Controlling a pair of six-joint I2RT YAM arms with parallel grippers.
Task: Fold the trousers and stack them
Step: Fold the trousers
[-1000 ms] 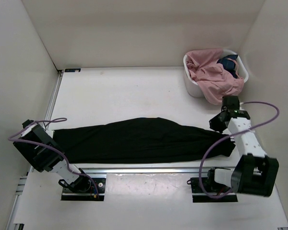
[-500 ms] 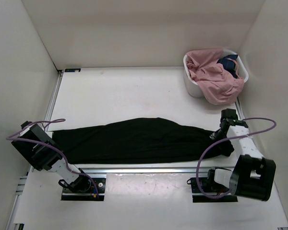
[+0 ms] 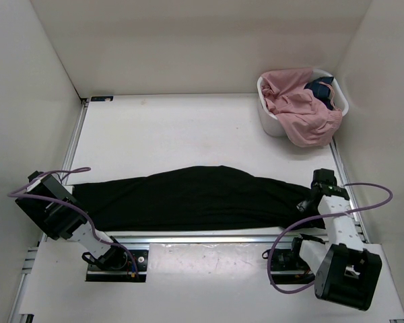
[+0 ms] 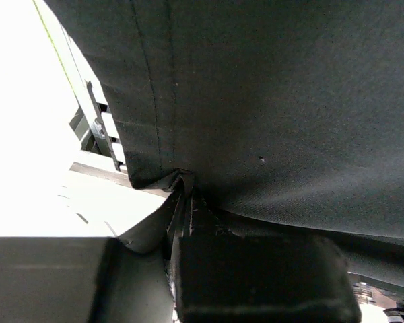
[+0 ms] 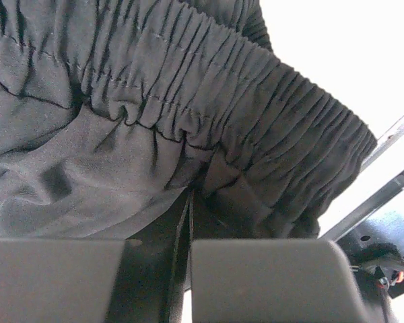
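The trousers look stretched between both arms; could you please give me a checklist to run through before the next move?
1. The left gripper is shut on the hem of the trousers: ok.
2. The right gripper is shut on the waistband: ok.
3. The trousers lie stretched out long near the front edge of the table: ok.
4. The two legs lie exactly one over the other: cannot tell.
5. The basket with the pink garment stands apart from the trousers: ok.

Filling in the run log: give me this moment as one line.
left gripper: shut on trousers hem | right gripper: shut at waistband | trousers: laid out full length
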